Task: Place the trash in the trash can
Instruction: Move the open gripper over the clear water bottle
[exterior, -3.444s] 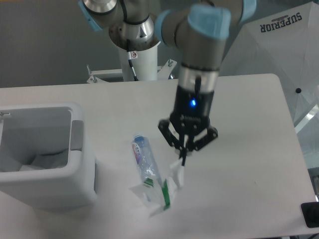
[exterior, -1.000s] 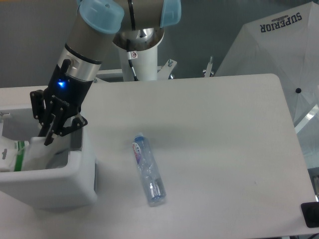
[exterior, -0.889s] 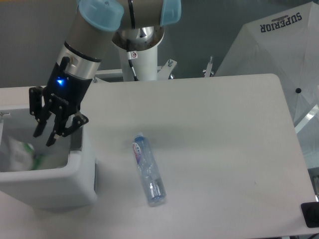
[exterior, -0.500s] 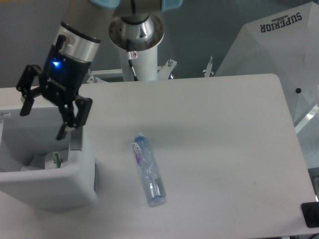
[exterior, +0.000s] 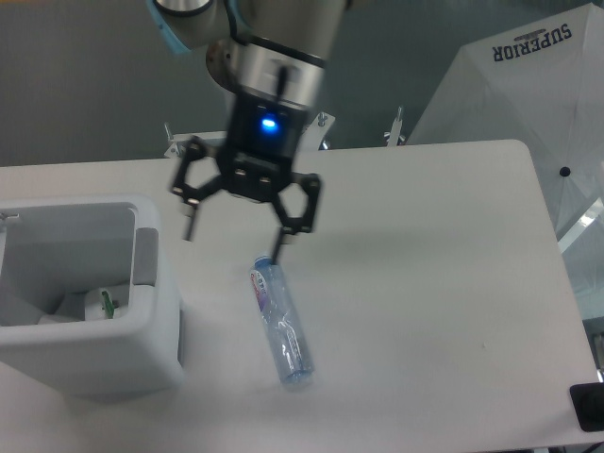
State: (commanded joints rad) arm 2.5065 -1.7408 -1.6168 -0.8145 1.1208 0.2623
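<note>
The clear plastic bottle with a blue-red label lies flat on the white table, cap end toward the back. My gripper hangs open above the table just behind the bottle's cap end, its fingers spread wide with nothing between them. The white trash can stands at the left edge. Inside it lies the white paper carton with green marks, partly hidden by the can's wall.
A white umbrella-like cover printed SUPERIOR stands beyond the table's right back corner. The arm's white base post rises behind the table's back edge. A small dark object sits at the front right corner.
The gripper carried the carton over the can, let it drop inside, then swung right, open, and now hangs just behind the bottle. The bottle has not moved.
</note>
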